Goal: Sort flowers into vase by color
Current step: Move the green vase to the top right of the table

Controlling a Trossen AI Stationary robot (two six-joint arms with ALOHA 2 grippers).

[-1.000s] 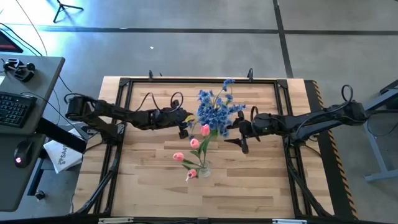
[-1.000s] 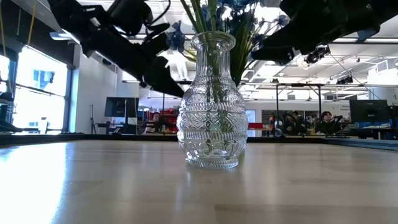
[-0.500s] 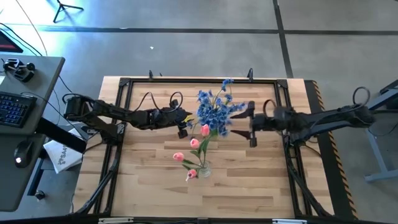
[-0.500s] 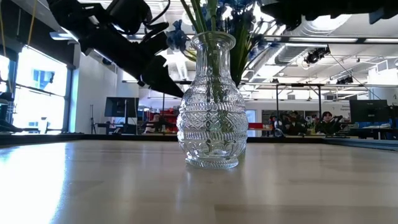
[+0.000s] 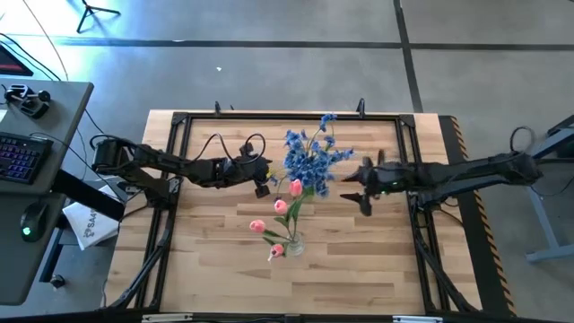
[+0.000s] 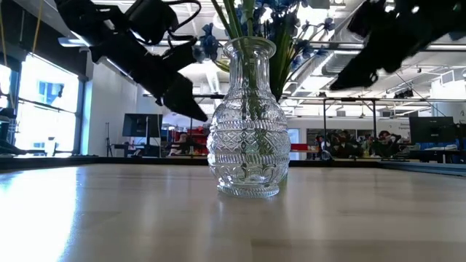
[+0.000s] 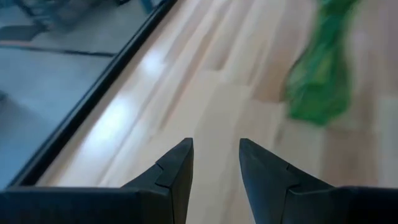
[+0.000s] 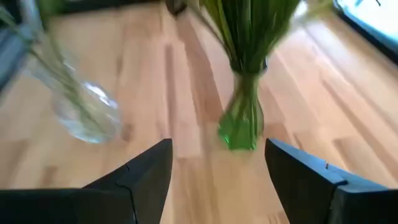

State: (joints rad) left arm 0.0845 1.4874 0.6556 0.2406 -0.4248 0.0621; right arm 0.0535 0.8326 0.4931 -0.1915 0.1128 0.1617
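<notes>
Glass first: nearest me in the low view stands a clear cut-glass vase (image 6: 246,124) with green stems rising out of its neck. From above, that looks to be the vase (image 5: 293,243) at about six o'clock on the wooden table (image 5: 359,269), carrying the pink tulips (image 5: 280,208), whose buds lean toward eleven o'clock. Farther back, near the table's centre toward twelve o'clock, the blue sprays (image 5: 309,160) stand bunched together; the right wrist view shows their stems gathered into a green bundle standing on the table (image 8: 241,127).

I see no loose flowers lying on the table in any view, but I judge the sorting not yet done: pink in the vase, blue still outside it.

The left gripper (image 5: 262,184) hangs at nine o'clock of the blue bunch, just beside it; its wrist view shows the fingers (image 7: 177,171) parted by a narrow gap with only bare wood between them. The right gripper (image 5: 357,186) sits at three o'clock of the bunch, its fingers (image 8: 146,171) spread wide, holding nothing.
</notes>
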